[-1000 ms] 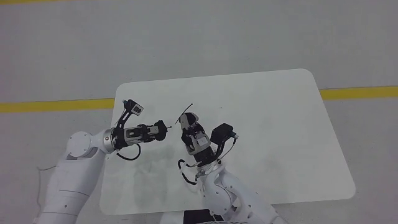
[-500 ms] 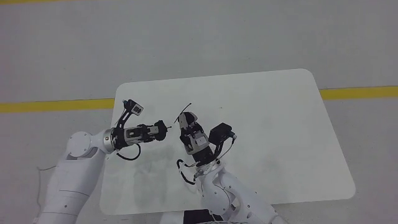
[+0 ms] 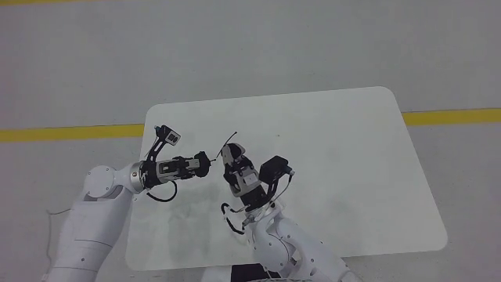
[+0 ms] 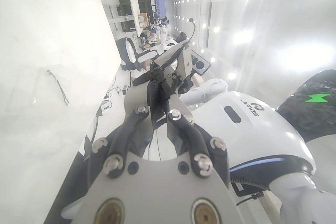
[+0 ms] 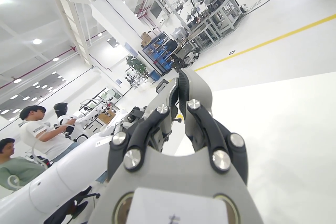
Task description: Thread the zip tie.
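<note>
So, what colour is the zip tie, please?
The zip tie is black; the top view shows it best.

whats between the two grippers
Hardly any gap: in the top view left gripper and right gripper nearly meet over the table, with just a bit of black zip tie between.

Left gripper (image 3: 205, 162) and right gripper (image 3: 228, 154) face each other, jaws closed.

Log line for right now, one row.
left gripper: shut on zip tie | right gripper: shut on zip tie, free end sticking out | tips close together above table
</note>
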